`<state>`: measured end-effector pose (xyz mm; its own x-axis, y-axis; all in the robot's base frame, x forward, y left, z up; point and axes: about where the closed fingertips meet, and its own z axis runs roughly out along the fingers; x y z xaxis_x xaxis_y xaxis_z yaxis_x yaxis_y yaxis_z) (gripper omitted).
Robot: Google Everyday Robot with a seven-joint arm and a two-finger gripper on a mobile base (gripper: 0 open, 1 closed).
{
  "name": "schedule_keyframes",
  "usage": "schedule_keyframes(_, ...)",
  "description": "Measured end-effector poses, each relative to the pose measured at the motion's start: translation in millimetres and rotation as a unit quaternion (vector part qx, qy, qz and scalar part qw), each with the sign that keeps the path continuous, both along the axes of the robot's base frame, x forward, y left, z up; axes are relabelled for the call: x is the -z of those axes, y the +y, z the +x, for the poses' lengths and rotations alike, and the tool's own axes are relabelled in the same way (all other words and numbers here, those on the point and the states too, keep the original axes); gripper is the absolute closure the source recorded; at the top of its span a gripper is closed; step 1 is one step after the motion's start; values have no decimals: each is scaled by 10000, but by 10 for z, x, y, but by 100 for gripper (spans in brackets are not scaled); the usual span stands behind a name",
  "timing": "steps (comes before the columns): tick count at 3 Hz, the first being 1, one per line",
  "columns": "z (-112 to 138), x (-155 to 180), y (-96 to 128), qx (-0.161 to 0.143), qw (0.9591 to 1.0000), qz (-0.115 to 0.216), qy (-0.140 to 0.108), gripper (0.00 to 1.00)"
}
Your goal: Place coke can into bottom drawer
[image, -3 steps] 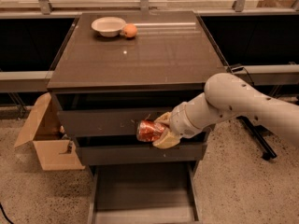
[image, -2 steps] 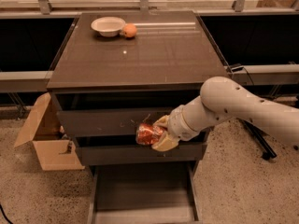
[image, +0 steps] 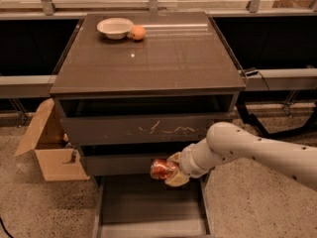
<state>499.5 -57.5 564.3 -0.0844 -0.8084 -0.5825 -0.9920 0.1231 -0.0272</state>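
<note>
The coke can (image: 160, 168) is red with white markings and lies on its side in my gripper (image: 168, 170). The gripper is shut on it, cream fingers (image: 174, 177) wrapped around its right end. The can hangs in front of the middle drawer front (image: 119, 164), just above the back of the bottom drawer (image: 148, 205). That drawer is pulled out, with a flat dark grey floor and thin side rails. My white arm (image: 247, 150) reaches in from the right.
On the cabinet top (image: 148, 58) stand a white bowl (image: 115, 27) and an orange fruit (image: 137, 32). The top drawer front (image: 143, 129) carries white scratches. An open cardboard box (image: 52, 148) stands on the floor at the left. Cables (image: 267, 128) lie at the right.
The gripper with the can has come down from in front of the scratched top drawer front to the middle drawer front, closer to the open bottom drawer.
</note>
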Motion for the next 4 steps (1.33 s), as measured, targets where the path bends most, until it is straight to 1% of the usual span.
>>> schedule_keyframes(1,-59,541,-43,185,9997,116,143,100)
schedule_keyframes(2,-112,1037,-83,367,9980,373,352,100)
schedule_keyframes(3,-162,1457,-86,519,9948,624,616,100)
schedule_keyframes(4,-200,1528,-61,516,9942,653,686,100)
